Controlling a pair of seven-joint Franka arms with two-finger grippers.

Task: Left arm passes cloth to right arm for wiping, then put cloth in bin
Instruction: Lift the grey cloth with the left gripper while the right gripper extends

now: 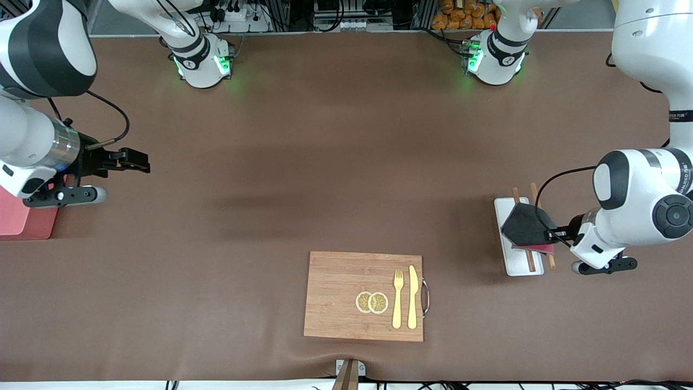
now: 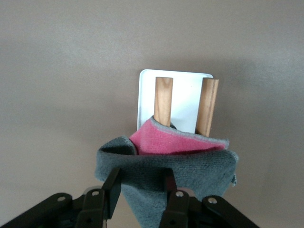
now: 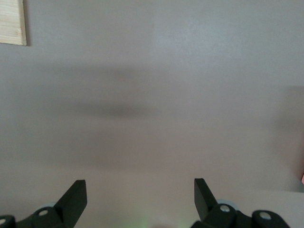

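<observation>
The charcoal-grey cloth (image 1: 522,225) with its red side showing is bunched over the white tray (image 1: 517,265) at the left arm's end of the table. My left gripper (image 1: 549,235) is closing on the cloth. In the left wrist view the cloth (image 2: 166,166) hangs folded between my left gripper's (image 2: 140,173) black fingers, above the tray (image 2: 187,95). My right gripper (image 1: 138,161) is open and empty over bare table at the right arm's end, beside the pink bin (image 1: 21,222). It shows wide open in the right wrist view (image 3: 140,187).
Two wooden sticks (image 1: 530,260) lie along the white tray under the cloth. A wooden cutting board (image 1: 363,295) near the front camera carries two lemon slices (image 1: 372,302), a yellow fork (image 1: 398,303) and a yellow knife (image 1: 412,298). The board's corner also shows in the right wrist view (image 3: 12,21).
</observation>
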